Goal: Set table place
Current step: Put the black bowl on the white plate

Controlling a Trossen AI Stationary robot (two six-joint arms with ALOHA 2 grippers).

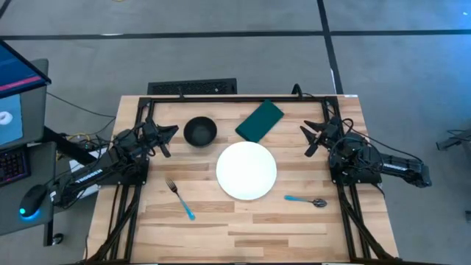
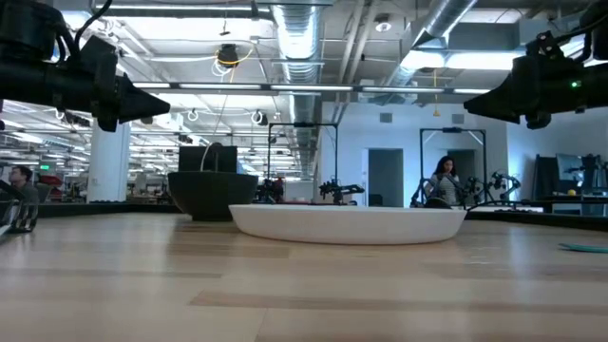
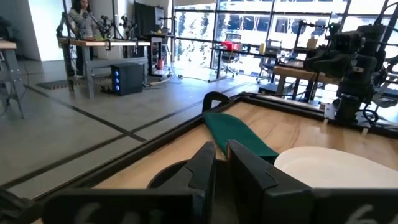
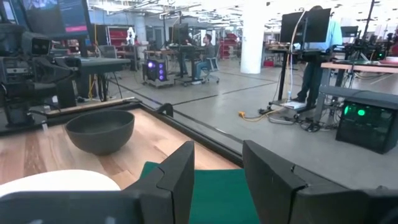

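On the light-wood table (image 1: 280,228) a white plate (image 1: 246,171) lies flat at the middle. A black bowl (image 1: 199,132) stands behind it to the left, and a green napkin (image 1: 259,121) lies flat behind it to the right. A blue-handled fork (image 1: 180,199) lies left of the plate and a blue-handled spoon (image 1: 307,200) right of it. My left gripper (image 1: 171,141) hovers left of the bowl, fingers almost together and empty (image 3: 221,163). My right gripper (image 1: 306,141) hovers right of the napkin, open and empty (image 4: 217,168).
Black metal framing (image 1: 221,98) runs along the table's far edge and down both sides by the arm bases. Bare wood lies in front of the plate toward the near edge. A desk with a monitor and a mouse (image 1: 33,197) stands off the table's left.
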